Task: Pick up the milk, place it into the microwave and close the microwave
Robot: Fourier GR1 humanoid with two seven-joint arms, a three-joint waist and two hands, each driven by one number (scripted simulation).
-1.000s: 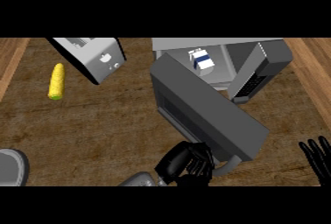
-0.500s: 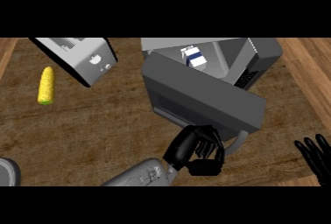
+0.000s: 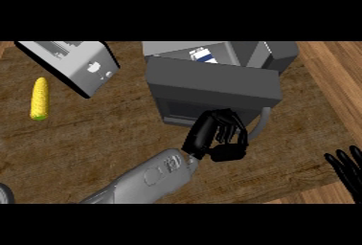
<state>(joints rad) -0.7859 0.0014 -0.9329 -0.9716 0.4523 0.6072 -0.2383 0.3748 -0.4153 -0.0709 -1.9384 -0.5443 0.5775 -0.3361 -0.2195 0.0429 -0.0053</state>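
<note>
The left hand [image 3: 218, 136] sits with its fingers curled, holding nothing, its knuckles against the lower front edge of the microwave door [image 3: 212, 91]. The grey forearm runs from it down to the view's lower left. The door is swung most of the way toward shut, with a gap left at the top. Through that gap the milk [image 3: 205, 55] shows inside the microwave [image 3: 272, 52], a white carton with blue marking. The right hand [image 3: 346, 167] rests at the right edge, fingers straight and upward. On the wooden table [image 3: 106, 134], a toaster [image 3: 74, 64] stands at upper left, with a corn cob [image 3: 39, 98] just below it.
</note>
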